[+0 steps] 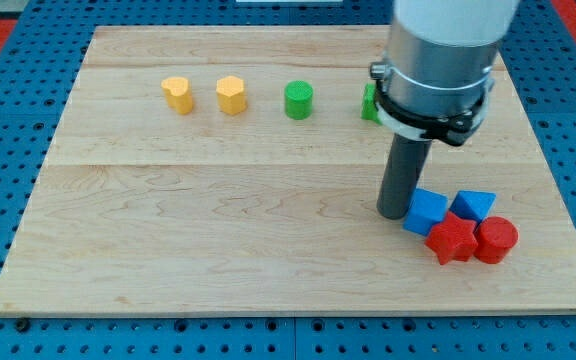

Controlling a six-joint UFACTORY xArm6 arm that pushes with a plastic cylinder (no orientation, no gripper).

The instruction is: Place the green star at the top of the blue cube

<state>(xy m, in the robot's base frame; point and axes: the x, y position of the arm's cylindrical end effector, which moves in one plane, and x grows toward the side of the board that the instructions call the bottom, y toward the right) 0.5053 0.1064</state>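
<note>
Green star [369, 103] sits well up-view of my tip [395, 214], mostly hidden behind the arm; my end effector, a bare rod clamping nothing, touches the blue cube [426, 211] at its left.

Bright, even light is falling on the wooden board [218, 230] from above. The blocks are casting only small, soft shadows. The rod [404, 180] is throwing a faint shadow at its base. Nothing is glaring. The picture is looking slightly soft, with no bending at the edges.
</note>
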